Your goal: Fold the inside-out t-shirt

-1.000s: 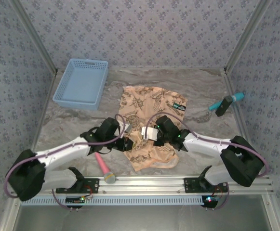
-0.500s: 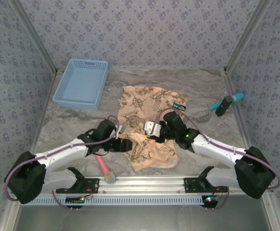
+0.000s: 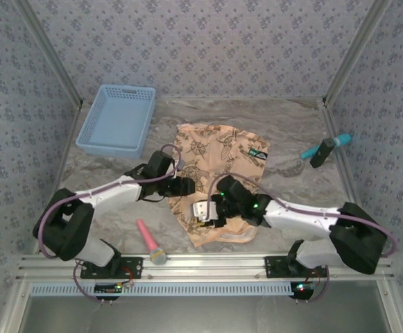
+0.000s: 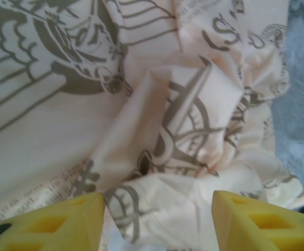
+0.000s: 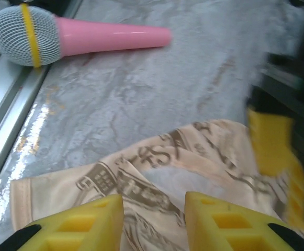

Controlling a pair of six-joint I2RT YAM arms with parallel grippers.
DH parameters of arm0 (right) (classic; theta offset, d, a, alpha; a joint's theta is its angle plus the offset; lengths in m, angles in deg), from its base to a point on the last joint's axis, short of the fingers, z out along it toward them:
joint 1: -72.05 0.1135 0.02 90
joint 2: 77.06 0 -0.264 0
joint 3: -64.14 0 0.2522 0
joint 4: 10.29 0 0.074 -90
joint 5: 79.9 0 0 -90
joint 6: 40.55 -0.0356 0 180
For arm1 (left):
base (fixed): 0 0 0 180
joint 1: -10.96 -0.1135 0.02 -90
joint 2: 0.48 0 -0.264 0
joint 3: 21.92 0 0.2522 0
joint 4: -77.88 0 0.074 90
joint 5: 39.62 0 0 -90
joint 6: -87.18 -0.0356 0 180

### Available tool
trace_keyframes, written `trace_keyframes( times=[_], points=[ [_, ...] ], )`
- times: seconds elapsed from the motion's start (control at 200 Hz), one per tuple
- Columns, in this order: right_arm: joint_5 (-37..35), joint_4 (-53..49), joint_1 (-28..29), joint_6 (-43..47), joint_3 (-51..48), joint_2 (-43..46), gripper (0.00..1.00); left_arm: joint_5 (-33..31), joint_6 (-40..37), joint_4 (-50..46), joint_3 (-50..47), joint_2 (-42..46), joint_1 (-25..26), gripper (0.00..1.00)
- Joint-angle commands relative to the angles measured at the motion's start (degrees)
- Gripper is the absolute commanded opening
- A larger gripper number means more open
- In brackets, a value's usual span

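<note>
The inside-out t-shirt (image 3: pixel 218 149) lies crumpled in the middle of the table, peach-tan with dark brown emblems. Its near part is rumpled into folds. My left gripper (image 3: pixel 186 186) hovers at the shirt's left edge. In the left wrist view that gripper (image 4: pixel 158 225) is open, its yellow fingers (image 4: pixel 52 225) wide apart above a raised fold of the shirt (image 4: pixel 162 104). My right gripper (image 3: pixel 201 216) is over the near left corner of the shirt. In the right wrist view it (image 5: pixel 154 222) is open just above the cloth (image 5: pixel 193 151), pinching nothing.
A pink microphone (image 3: pixel 149 241) lies near the front rail (image 3: pixel 208 263), left of the shirt, seen close in the right wrist view (image 5: pixel 89 36). A blue basket (image 3: pixel 118 119) stands at the back left. A teal and black tool (image 3: pixel 324 148) lies at the right.
Both grippers have opened and let go of the cloth. The left gripper moved away from the front rail, the right gripper moved towards it and leftwards. The shirt's near part settled.
</note>
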Motion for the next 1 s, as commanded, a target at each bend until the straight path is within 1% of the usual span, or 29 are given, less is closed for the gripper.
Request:
trace_keyframes(
  times=[0.0, 0.23, 0.27, 0.315, 0.36, 0.4, 0.46, 0.495, 0.515, 0.53, 0.64, 0.81, 0.889, 0.964, 0.994],
  points=[
    [-0.39, -6.47, 1.8, 6.89, 5.38, -5.27, 0.38, -2.95, -2.68, -2.86, 2.8, -2.89, -0.28, 0.56],
    [-5.93, -13.05, 4.23, 12.67, 13.41, -15.82, 0.38, -4.57, -2.28, -1.54, 3.9, -5.68, -0.02, 0.57],
    [-6.45, -14.5, 4.48, 13.53, 14.46, -17.07, 0.37, -4.41, -2.18, -1.17, 3.96, -6.19, 0.21, 0.55],
    [-6.81, -16.21, 4.89, 14.41, 15.51, -18.37, 0.34, -3.91, -2.1, -0.82, 4.11, -6.88, 0.38, 0.52],
    [-6.77, -17.45, 5.24, 14.92, 16.17, -19.16, 0.29, -3.4, -2.13, -0.85, 4.35, -7.51, 0.46, 0.44],
    [-6.28, -18.28, 5.54, 15.37, 16.48, -19.48, 0.21, -2.84, -2.33, -0.94, 4.63, -8.0, 0.46, 0.32],
    [-5.68, -18.75, 5.9, 15.4, 16.68, -19.4, 0.08, -2.07, -3.03, -1.52, 5.26, -8.29, 0.51, 0.16],
    [-5.41, -18.9, 5.99, 15.44, 16.67, -18.96, 0.05, -1.78, -3.58, -2.28, 5.76, -8.21, 0.46, 0.08],
    [-5.35, -18.91, 6.19, 15.46, 16.66, -18.55, 0.02, -1.74, -3.88, -2.84, 6.02, -8.25, 0.47, 0.05],
    [-5.3, -18.8, 6.18, 15.27, 16.64, -18.29, 0.0, -1.72, -4.08, -3.25, 6.32, -8.15, 0.38, 0.0],
    [-3.99, -18.29, 6.21, 15.48, 15.73, -15.32, 0.0, -2.65, -4.81, -6.54, 8.08, -7.48, 0.25, 0.0],
    [-2.01, -22.45, 7.28, 17.43, 16.11, -11.89, 0.0, -3.5, -2.91, -10.28, 10.63, -6.3, -0.97, 0.0],
    [-1.82, -22.05, 9.8, 17.85, 15.88, -12.0, 0.0, -4.1, -2.13, -10.39, 10.93, -6.17, -1.12, 0.0],
    [-5.93, -19.75, 13.51, 18.6, 15.34, -14.45, 0.0, -4.12, -1.6, -10.11, 10.9, -6.71, -1.16, 0.0],
    [-6.19, -18.88, 14.21, 18.37, 15.49, -15.55, 0.0, -4.02, -1.36, -10.12, 10.9, -7.11, -1.12, 0.0]
  ],
)
